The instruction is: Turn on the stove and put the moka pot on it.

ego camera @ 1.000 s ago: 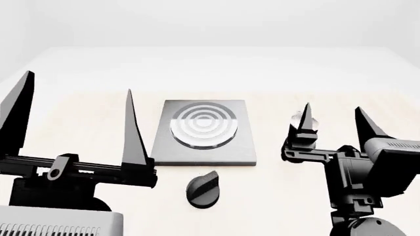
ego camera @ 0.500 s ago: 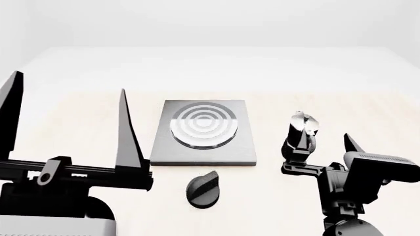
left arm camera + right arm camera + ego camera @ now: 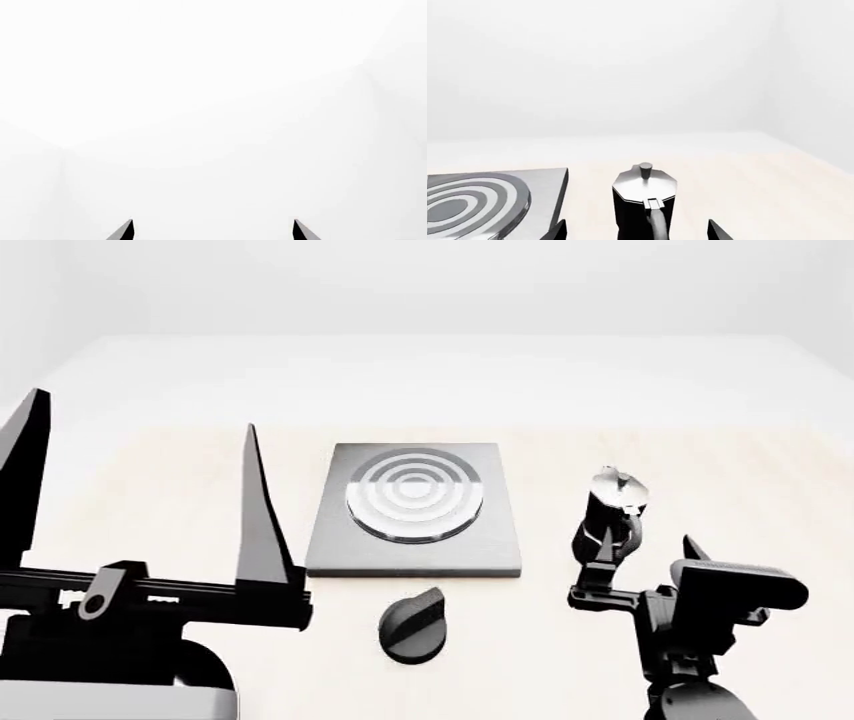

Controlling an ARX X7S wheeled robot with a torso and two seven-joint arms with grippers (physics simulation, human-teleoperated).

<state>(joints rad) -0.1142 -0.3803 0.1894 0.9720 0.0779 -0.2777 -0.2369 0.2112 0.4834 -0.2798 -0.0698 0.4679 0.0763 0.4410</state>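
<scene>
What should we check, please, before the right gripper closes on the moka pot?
1. Right gripper open: ok, its fingertips are spread in the right wrist view.
2. Moka pot between the fingertips: ok, roughly centred, handle facing the camera.
3. Pot upright: ok.
4. Stove burner rings free of objects: ok.
5. Knob turned on: cannot tell from its ridge alone.
6. Left gripper clear of the stove: ok, open and off to the stove's left.
</scene>
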